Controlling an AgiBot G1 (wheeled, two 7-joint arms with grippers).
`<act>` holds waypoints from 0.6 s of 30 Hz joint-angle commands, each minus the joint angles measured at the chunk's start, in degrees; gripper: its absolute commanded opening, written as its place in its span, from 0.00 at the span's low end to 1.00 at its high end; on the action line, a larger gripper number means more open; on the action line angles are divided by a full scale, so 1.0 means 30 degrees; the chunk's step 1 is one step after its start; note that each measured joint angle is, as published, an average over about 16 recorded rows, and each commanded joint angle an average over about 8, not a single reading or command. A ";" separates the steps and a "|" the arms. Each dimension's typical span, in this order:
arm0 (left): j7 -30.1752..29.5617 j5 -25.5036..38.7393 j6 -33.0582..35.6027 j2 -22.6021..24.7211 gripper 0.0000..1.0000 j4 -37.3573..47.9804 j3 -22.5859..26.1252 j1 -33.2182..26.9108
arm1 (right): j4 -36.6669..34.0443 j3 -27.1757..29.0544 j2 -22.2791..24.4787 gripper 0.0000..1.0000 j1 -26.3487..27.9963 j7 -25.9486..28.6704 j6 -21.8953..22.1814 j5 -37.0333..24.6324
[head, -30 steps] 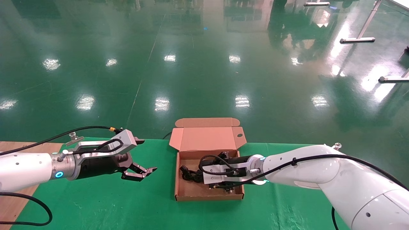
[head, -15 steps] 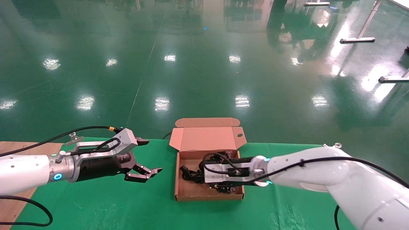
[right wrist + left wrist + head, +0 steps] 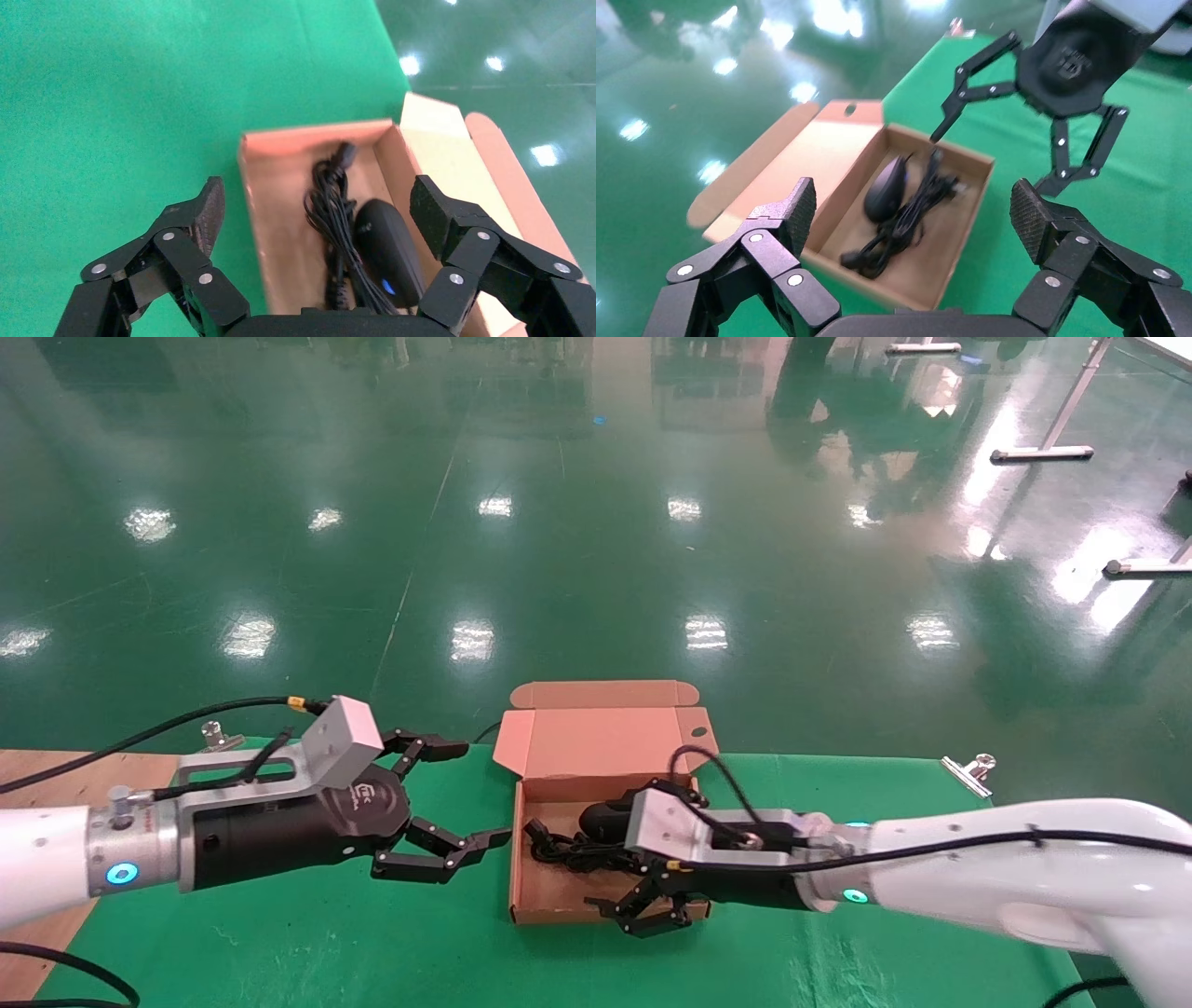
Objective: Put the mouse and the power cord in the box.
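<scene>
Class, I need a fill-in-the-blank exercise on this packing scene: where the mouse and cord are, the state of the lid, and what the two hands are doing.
1. The mouse lies inside the ____.
2. The box has its lid ____.
3. The cord lies ____ the mouse.
4. The left hand and right hand both hold ____.

Missing words: box; open; beside; nothing
</scene>
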 commanded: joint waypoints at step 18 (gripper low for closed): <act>-0.2237 -0.1842 0.3729 -0.1882 1.00 -0.4317 -0.4598 0.2620 | 0.4897 0.4776 0.4585 1.00 -0.2740 0.3476 -0.4596 0.4868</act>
